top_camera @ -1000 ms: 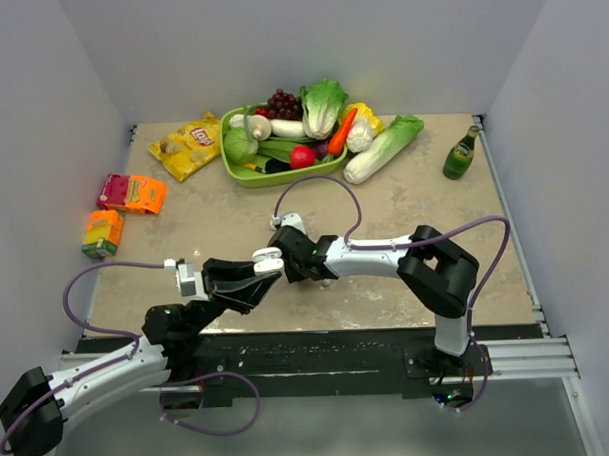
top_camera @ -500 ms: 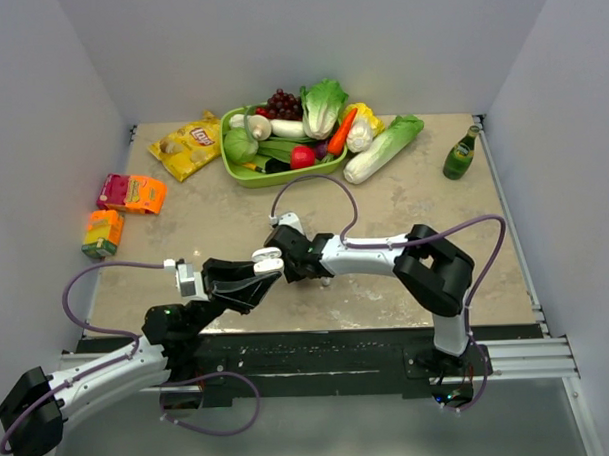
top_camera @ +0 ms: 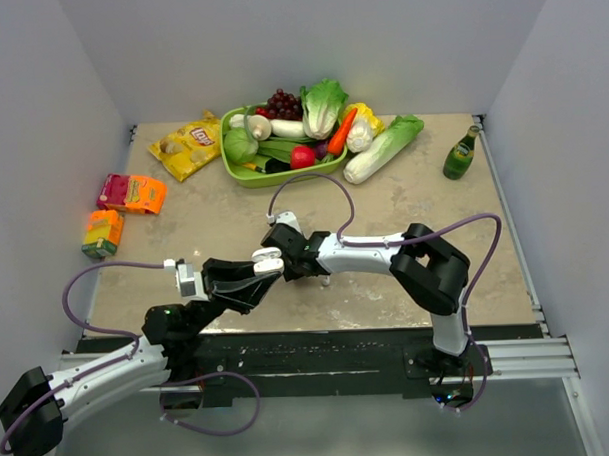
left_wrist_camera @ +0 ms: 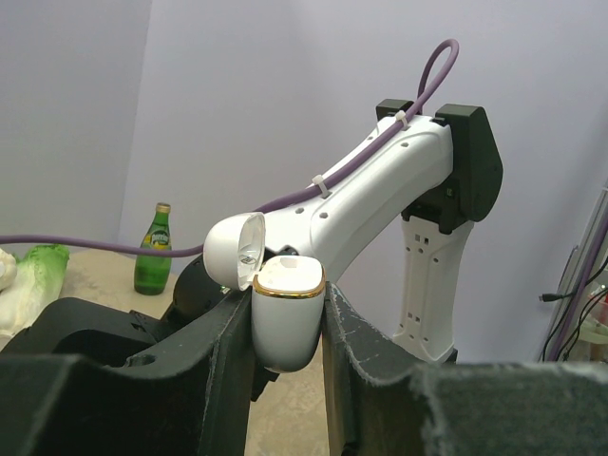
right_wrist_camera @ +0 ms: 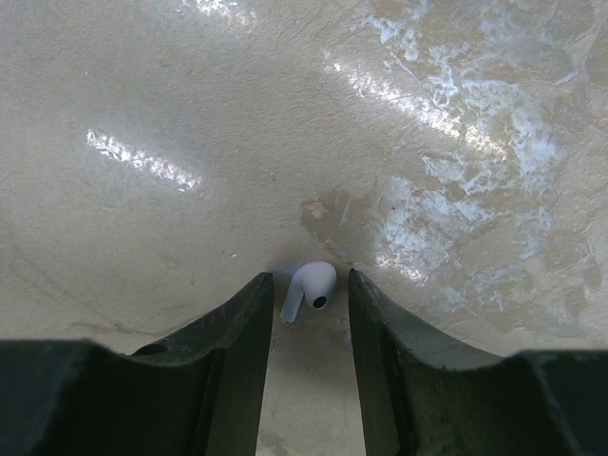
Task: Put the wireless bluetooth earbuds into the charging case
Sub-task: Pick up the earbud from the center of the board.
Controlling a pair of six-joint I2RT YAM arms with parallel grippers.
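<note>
A white charging case (left_wrist_camera: 285, 318) with a gold rim is clamped upright between my left gripper's (left_wrist_camera: 287, 328) fingers, its lid (left_wrist_camera: 234, 250) flipped open to the left. From above, the case (top_camera: 269, 258) is held over the table's near middle. One white earbud (right_wrist_camera: 316, 281) lies on the beige tabletop, stem pointing down-left. My right gripper (right_wrist_camera: 309, 277) is open and points down at it, with one fingertip on each side of the bud and neither touching it. In the top view the right gripper (top_camera: 304, 265) sits just right of the case; the earbud is hidden there.
A green tray (top_camera: 234, 171) of toy vegetables stands at the back, with a chips bag (top_camera: 187, 144) to its left and a cabbage (top_camera: 382, 148) to its right. A green bottle (top_camera: 460, 155) is at the back right. Two small boxes (top_camera: 131, 193) (top_camera: 103, 233) lie at the left.
The right arm's forearm and elbow have shifted slightly left, with its gripper staying over the same spot. The left arm and the case have not moved.
</note>
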